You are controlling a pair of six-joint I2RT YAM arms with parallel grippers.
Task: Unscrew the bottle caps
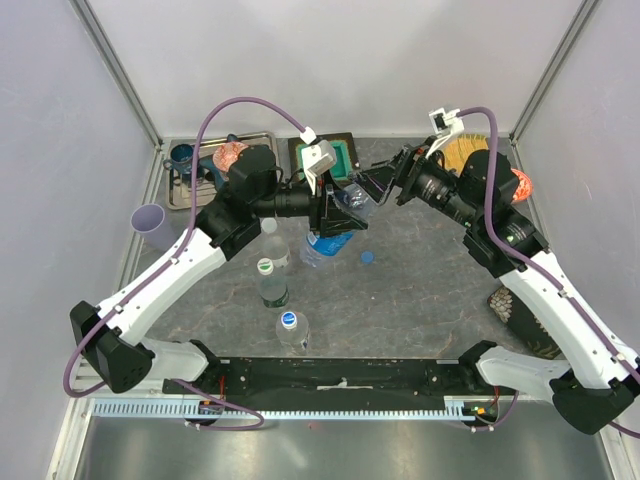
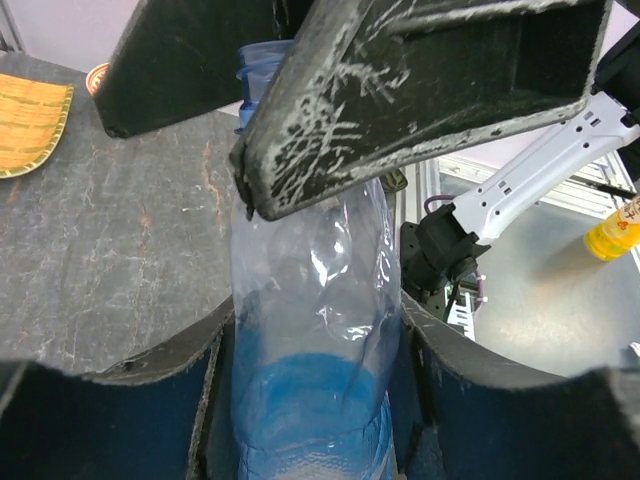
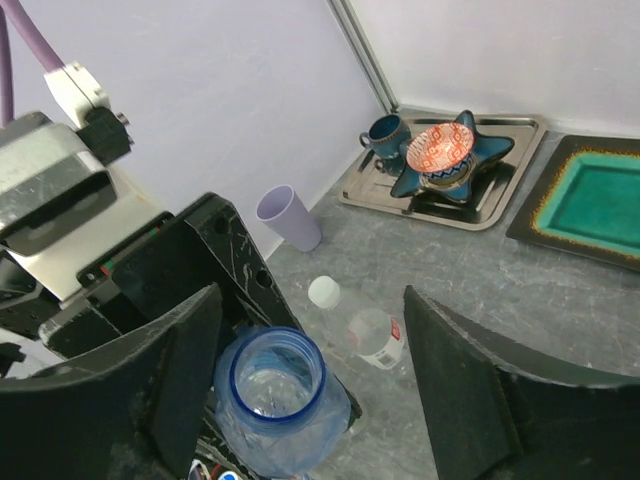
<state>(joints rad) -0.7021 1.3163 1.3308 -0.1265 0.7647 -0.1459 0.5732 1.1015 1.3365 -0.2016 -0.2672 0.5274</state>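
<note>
At the far left we see a lilac cup (image 1: 150,220) by the wall. Behind it a metal tray (image 1: 258,140) carries a blue mug (image 1: 183,155) and a red-patterned bowl (image 1: 232,155).

Next come three capped bottles on the grey table (image 1: 420,290). The white-capped bottle (image 3: 370,335) stands upright, its pale cap (image 3: 323,291) on top. Nearer the arm bases is the green-label bottle (image 1: 273,288) with its green-and-white cap (image 1: 265,266) on. Nearest the bases is a clear bottle (image 1: 291,335) with its blue-and-white cap (image 1: 289,320) on.

At the centre, the left gripper (image 2: 312,320) is clamped on the blue-tinted bottle (image 1: 322,248), a finger pressed against each side of its body and holding it off the table. Its mouth (image 3: 277,372) is open (no cap on it).

Just right of that bottle and apart from it, the blue cap (image 1: 367,256) lies loose on the table.

The right gripper (image 3: 310,310) hangs at the bottle's mouth. Its jaws are spread wide with nothing between them, and its fingers (image 3: 480,385) stand off to either side of the open neck.
</note>
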